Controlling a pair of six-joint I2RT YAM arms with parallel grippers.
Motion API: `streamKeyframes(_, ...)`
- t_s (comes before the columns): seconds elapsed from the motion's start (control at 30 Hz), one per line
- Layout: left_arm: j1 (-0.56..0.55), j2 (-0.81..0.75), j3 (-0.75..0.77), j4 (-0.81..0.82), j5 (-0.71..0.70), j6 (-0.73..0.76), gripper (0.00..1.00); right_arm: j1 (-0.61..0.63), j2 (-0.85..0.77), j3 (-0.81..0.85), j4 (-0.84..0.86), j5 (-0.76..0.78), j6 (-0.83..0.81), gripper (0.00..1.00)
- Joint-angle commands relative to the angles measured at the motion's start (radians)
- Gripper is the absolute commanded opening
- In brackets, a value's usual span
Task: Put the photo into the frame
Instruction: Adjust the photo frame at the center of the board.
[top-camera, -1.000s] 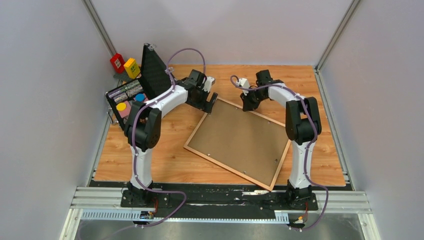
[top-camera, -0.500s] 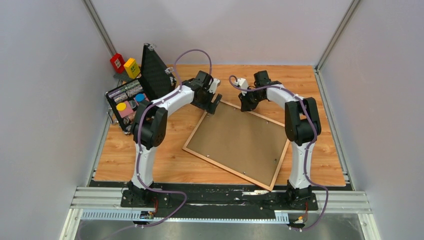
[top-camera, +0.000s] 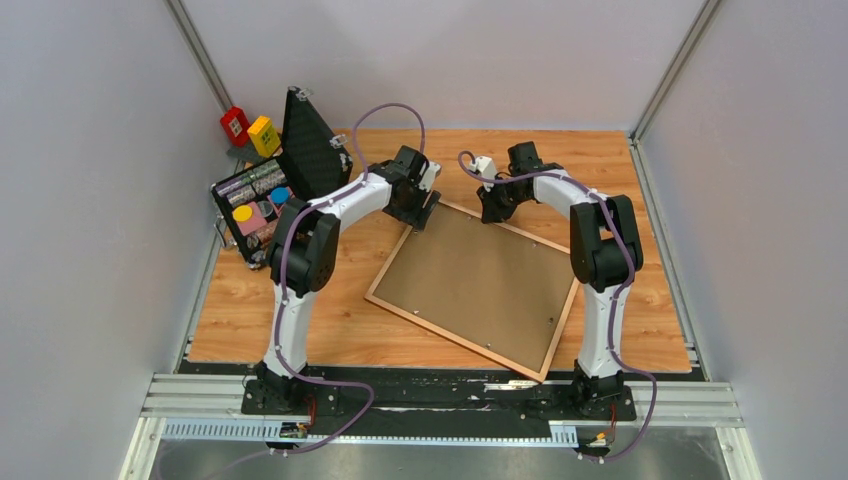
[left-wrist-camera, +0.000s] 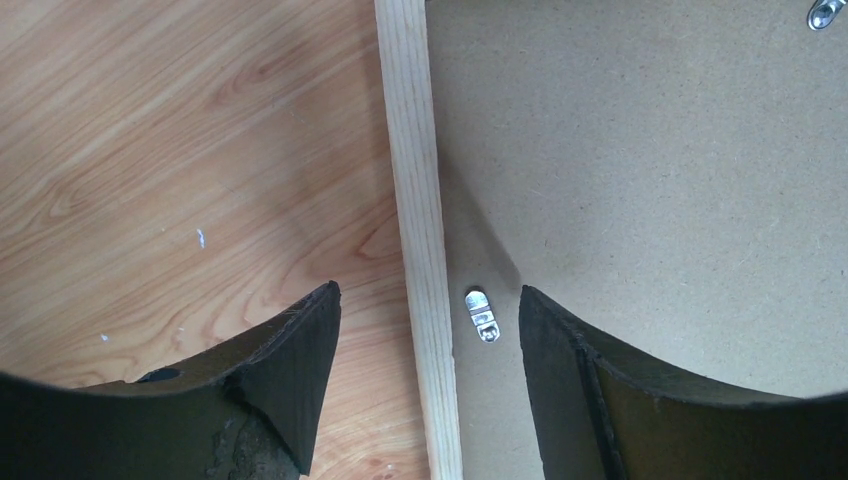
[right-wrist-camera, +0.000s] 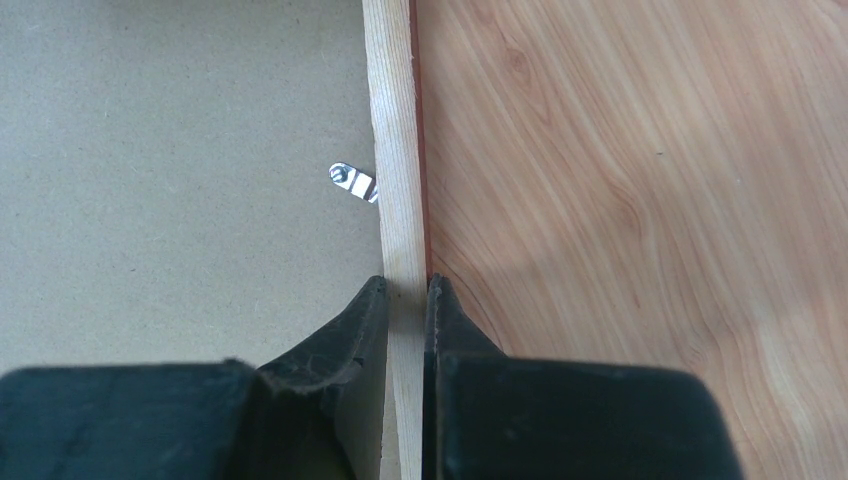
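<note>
The frame (top-camera: 452, 334) lies face down in the middle of the table, pale wood back up, turned at an angle. The brown backing board (top-camera: 480, 280) fills it. The photo is not in view. My left gripper (top-camera: 428, 205) is open over the frame's far left rail (left-wrist-camera: 415, 180), one finger over the table and one over the board (left-wrist-camera: 650, 180), with a metal clip (left-wrist-camera: 481, 315) between them. My right gripper (top-camera: 490, 212) is shut on the far rail (right-wrist-camera: 392, 120), and another clip (right-wrist-camera: 353, 182) lies just ahead of it.
An open black case (top-camera: 262, 195) with coloured items stands at the table's far left. A red block (top-camera: 235, 125) and a yellow block (top-camera: 264, 135) sit behind it. Grey walls close in the table on three sides.
My left gripper has moved down over the frame's far left rail near the corner. The frame's near left corner has shifted slightly left. The right gripper has shifted slightly.
</note>
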Motion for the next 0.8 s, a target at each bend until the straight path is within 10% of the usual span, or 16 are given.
streamKeyframes(0.0,-0.006,-0.008,-0.014,0.028,-0.014,0.000,0.73,0.014,-0.049,-0.015,-0.023,-0.018,0.060,0.00)
streamKeyframes(0.77,-0.008,-0.002,-0.041,0.035,-0.010,0.017,0.57,0.014,-0.042,-0.019,-0.025,-0.010,0.060,0.00)
